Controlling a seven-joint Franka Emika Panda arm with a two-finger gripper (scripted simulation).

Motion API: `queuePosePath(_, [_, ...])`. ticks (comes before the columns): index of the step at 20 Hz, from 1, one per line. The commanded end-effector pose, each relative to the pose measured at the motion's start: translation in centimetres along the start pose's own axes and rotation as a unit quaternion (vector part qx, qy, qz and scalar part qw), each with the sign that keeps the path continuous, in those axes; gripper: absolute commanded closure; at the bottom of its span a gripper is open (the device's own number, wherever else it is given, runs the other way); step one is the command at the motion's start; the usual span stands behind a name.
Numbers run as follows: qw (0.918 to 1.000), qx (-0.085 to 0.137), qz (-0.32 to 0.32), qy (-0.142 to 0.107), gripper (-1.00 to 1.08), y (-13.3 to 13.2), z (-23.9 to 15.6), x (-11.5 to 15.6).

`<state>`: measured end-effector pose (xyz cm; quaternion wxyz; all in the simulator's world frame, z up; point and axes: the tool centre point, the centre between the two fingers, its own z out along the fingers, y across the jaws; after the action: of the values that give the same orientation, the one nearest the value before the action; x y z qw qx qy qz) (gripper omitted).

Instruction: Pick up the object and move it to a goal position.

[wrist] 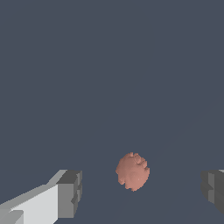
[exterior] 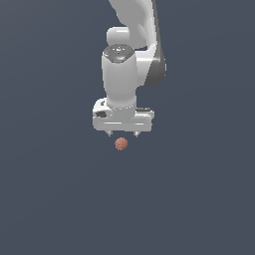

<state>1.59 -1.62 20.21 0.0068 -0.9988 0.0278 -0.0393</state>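
Exterior view: one white, rounded robot arm (exterior: pixel 130 45) hanging wrist-down over a plain dark blue-grey surface (exterior: pixel 50 199).

Item 1, the white boxy gripper (exterior: pixel 122 133). Two short fingertips show under its flat body, set apart. In the wrist view the dark grey finger pads (wrist: pixel 70 194) stand wide to either side with open space between them; jaws spread, holding nothing.

Item 2, the small reddish-pink, bumpy, roughly round ball (exterior: pixel 121 144), strawberry-like and far smaller than the gripper. It sits just below the gripper's fingertips and about centred under them in the exterior view, not touching either. In the wrist view the ball (wrist: pixel 132 171) lies between the two pads, somewhat nearer the middle than either pad, and apart from both. Whether it rests on the surface cannot be told for sure; no shadow or contact line shows.

Item 3, goal position: no marker visible in either view.

Step in hand, judged: the approach, with the gripper lined up above the ball and the grasp not yet made. Next move calls for a straight descent until the pads bracket the ball's widest part, then closing on it gently, since a small round thing may roll or squirt out if caught off-centre.
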Motion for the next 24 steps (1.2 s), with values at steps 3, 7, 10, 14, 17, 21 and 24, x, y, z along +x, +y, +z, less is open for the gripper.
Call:
queuePosePath(3, [1.0000,0.000,0.002,0.000,-0.92,0.2,0.0,0.0])
queuePosePath(7, [0.9999,0.004,0.016,0.000,-0.92,1.5,-0.4,0.0])
queuePosePath(10, [0.9997,0.006,0.023,0.001,-0.92,2.3,-0.7,0.1])
queuePosePath(14, [0.9997,0.006,0.022,0.001,-0.92,2.3,-0.8,0.1])
queuePosePath(17, [0.9996,0.006,0.029,0.000,-0.92,2.3,-0.4,0.0])
queuePosePath(21, [0.9988,0.005,0.048,-0.002,-0.92,2.2,0.3,-0.4])
queuePosePath(24, [0.9976,0.005,0.068,-0.005,-0.92,2.2,1.2,-0.8])
